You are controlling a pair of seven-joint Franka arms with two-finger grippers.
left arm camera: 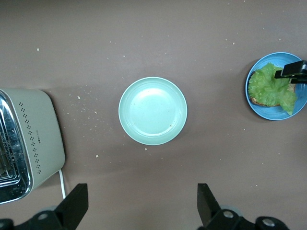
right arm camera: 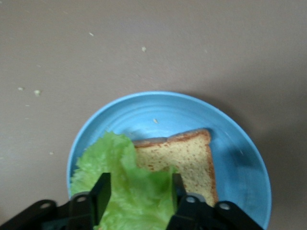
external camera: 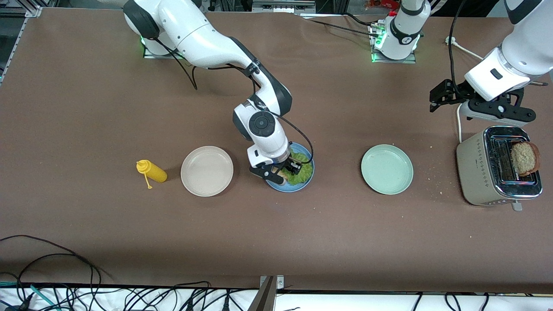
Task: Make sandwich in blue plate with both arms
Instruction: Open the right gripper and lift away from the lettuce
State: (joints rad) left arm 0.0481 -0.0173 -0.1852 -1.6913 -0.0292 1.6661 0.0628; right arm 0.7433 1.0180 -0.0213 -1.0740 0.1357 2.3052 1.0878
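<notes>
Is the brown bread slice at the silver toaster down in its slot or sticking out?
Sticking out: the brown bread slice stands raised above the silver toaster.

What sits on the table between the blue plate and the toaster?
Only the pale green plate, empty, between the blue plate and the toaster; the front view shows it.

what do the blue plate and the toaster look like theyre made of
Blue plate: probably matte plastic or melamine; flat even colour, soft sheen, no glaze glare.
Toaster: beige painted or plastic-looking shell with dotted pattern; the top looks like polished metal, since it mirrors light.
</notes>
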